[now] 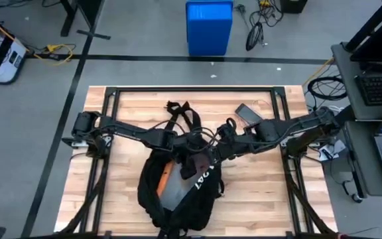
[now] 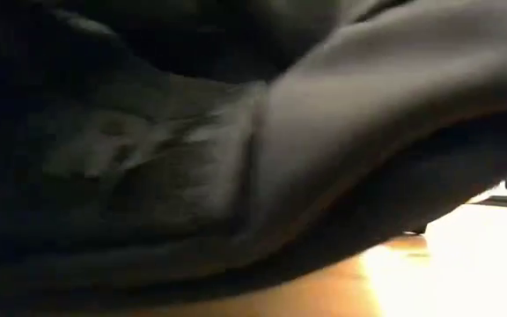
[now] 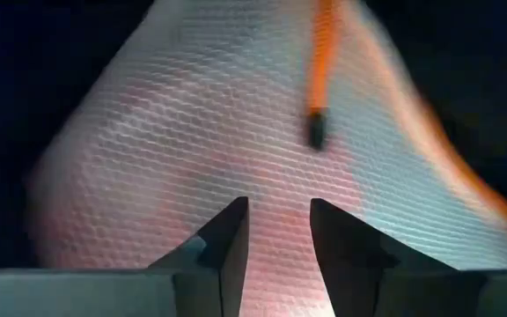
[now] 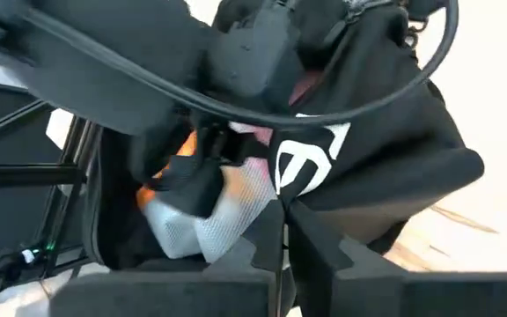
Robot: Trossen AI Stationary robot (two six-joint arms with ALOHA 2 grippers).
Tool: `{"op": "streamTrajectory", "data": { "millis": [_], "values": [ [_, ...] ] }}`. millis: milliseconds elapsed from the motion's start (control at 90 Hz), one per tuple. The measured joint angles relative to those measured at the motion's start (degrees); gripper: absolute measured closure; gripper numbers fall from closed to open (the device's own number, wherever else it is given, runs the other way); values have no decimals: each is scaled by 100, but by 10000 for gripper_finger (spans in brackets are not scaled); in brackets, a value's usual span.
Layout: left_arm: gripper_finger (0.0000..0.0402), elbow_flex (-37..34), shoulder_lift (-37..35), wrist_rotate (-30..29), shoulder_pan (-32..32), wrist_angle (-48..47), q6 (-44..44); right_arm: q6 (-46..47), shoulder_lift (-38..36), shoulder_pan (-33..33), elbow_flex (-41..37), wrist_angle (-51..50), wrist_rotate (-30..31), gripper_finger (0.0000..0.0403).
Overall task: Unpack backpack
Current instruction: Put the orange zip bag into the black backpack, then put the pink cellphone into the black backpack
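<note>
I had the left gripper (image 3: pixel 278 231), fingers slightly apart, nosed inside the large black soft fabric backpack (image 1: pixel 178 199), pale mesh lining (image 3: pixel 218 132) straight ahead, while the right gripper (image 4: pixel 284 233) pinched the flap beside it.

The backpack (image 1: pixel 178 189) is positioned on the table (image 1: pixel 257 199), from centre toward 6 o'clock. The left gripper (image 1: pixel 181 159) is located inside the backpack opening, entered from 9 o'clock, just before the mesh lining (image 3: pixel 192 132). The right gripper (image 1: pixel 207 154) is closed on the backpack fabric (image 4: pixel 385 123), approached from 3 o'clock. A flat device (image 1: pixel 248 114) is placed on the table at 1 o'clock.
</note>
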Motion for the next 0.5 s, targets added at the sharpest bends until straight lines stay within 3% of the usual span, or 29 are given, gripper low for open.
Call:
{"op": "streamTrajectory", "data": {
  "millis": [289, 411, 500],
  "values": [
    [290, 16, -824, 734, 349, -716, -192, -110, -17, 1, 0, 6, -11, 403],
    [290, 17, -1191, 701, 427, -1392, -205, -155, -15, 1, 1, 5, -13, 403],
    [290, -28, -1330, 347, 387, -1596, -141, -218, -15, 1, 2, 17, -11, 403]
  ]
}}
